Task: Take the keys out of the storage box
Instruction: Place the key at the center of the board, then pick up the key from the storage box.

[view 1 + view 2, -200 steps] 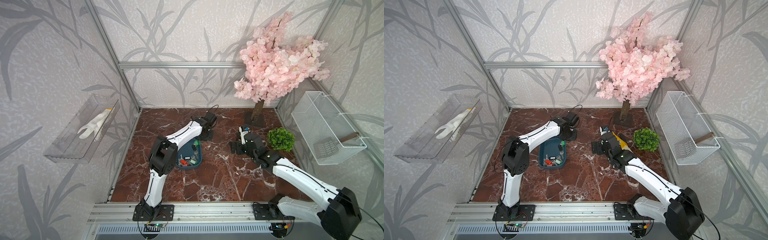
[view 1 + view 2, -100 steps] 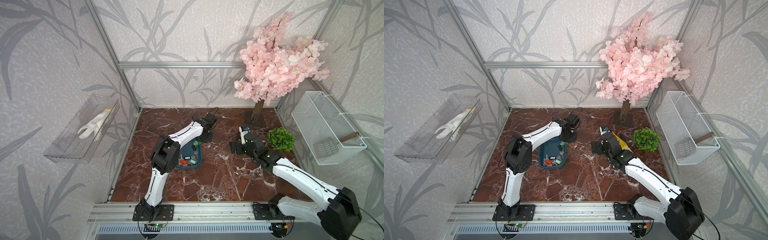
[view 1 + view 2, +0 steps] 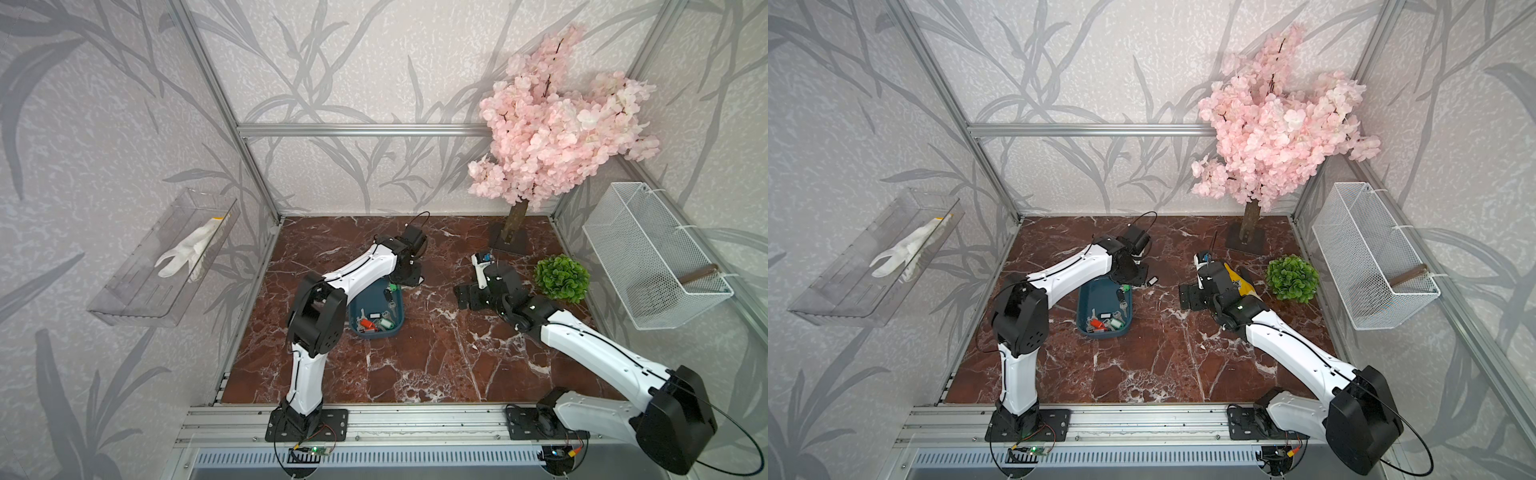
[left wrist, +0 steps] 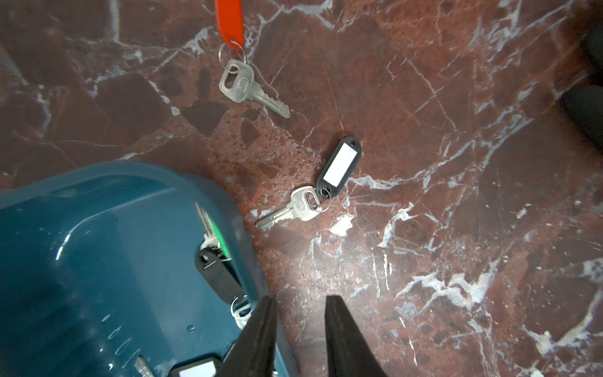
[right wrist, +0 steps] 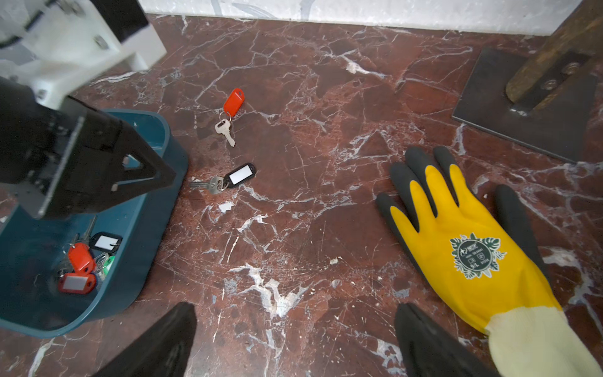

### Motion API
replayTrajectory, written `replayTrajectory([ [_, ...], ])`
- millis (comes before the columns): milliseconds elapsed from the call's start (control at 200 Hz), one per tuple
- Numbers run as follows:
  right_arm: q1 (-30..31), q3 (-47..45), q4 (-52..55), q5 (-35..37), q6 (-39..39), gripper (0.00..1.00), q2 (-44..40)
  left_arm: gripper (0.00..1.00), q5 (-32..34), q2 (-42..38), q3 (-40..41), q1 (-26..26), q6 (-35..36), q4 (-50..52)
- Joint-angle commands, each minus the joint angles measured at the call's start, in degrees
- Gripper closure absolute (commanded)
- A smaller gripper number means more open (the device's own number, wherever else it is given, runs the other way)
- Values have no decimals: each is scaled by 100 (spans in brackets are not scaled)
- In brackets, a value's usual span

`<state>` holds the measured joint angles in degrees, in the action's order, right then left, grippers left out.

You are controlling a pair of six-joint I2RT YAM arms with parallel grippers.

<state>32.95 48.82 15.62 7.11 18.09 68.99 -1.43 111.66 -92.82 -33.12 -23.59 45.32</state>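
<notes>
Well: left claw [image 4: 299, 298] part-spread, empty, over the box [image 4: 130, 176] rim. The black-tagged key [image 4: 305, 204] lies on the worktop [image 4: 424, 130] just ahead of it, the red-tagged key [image 4: 243, 86] beyond. Risk: reaching in, the claw clips the rim and shoves the box (most keys [image 5: 81, 261] lie inside). Right claw [image 5: 295, 306] spread wide, empty.

Glossy plastic storage box [image 4: 98, 261], metal keys [image 4: 287, 212]

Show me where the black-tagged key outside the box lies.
Seen by both wrist cameras, the black-tagged key lies flat on the table just off the far corner of the blue box, toward the right arm, near the red-tagged key.
</notes>
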Motion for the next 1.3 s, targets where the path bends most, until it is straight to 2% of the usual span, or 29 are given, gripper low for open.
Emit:
replayTrajectory([
  [0,-17,462,373,-420,-87,1,149,63,-212,-715,449,208,-182,-334],
  [100,-8,845,673,-902,-149,1,409,57,-391,-1227,1027,470,-318,-577],
  [255,67,1596,1230,-1463,-240,1,1011,53,-748,-1946,1947,1036,-527,-886],
  [490,664,2851,2146,-1224,-835,4,2175,43,-781,-3001,2917,1717,-608,-861],
  [710,1221,4257,3110,-984,-1235,13,3422,37,-648,-3751,3637,2080,-829,-802],
  [1000,1563,5966,4165,-844,-1175,21,4841,32,-818,-3995,4447,2220,-1187,-1039],
  [1295,1802,7290,4806,-423,-1279,27,5993,36,-1027,-3678,4586,2267,-1298,-1187],
])
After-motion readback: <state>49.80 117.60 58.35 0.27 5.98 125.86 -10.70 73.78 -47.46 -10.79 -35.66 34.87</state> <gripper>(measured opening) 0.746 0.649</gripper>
